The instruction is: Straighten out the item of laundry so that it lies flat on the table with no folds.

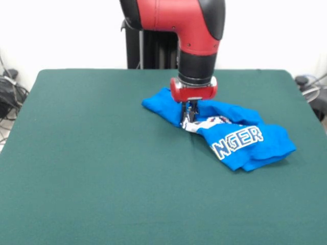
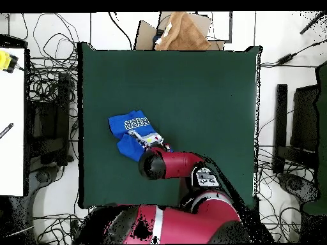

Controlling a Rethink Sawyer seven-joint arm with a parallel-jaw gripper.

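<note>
Dark green felt-like table [image 1: 92, 173], matte, rectangular with rounded corners; white wall behind it in the front view. 1 red and black arm [image 1: 196, 35] drops onto the cloth.

Gripper [image 1: 189, 115]: slim dark fingers under a red wrist ring, drawn close together with crumpled cloth bunched between them. Reads as pinched shut on the shirt, at a white-printed fold.

T-shirt [image 1: 255, 148]: bright blue soft cloth, crumpled into a long lumpy heap, not flat. 1 blue corner juts out past the gripper on the front view's left; the bulk lies on the other side, folded over itself with rounded ridges. White outlined letters "NGER" face up on the top fold.

Overhead: shirt [image 2: 124, 124] sits left of the table's centre, well inside every edge, lettering up; the arm's round black-and-red wrist covers its near end.

Around the table: tangled black cables [image 2: 48, 96] on a pale floor, brown cardboard [image 2: 179, 32] at the top edge.
</note>
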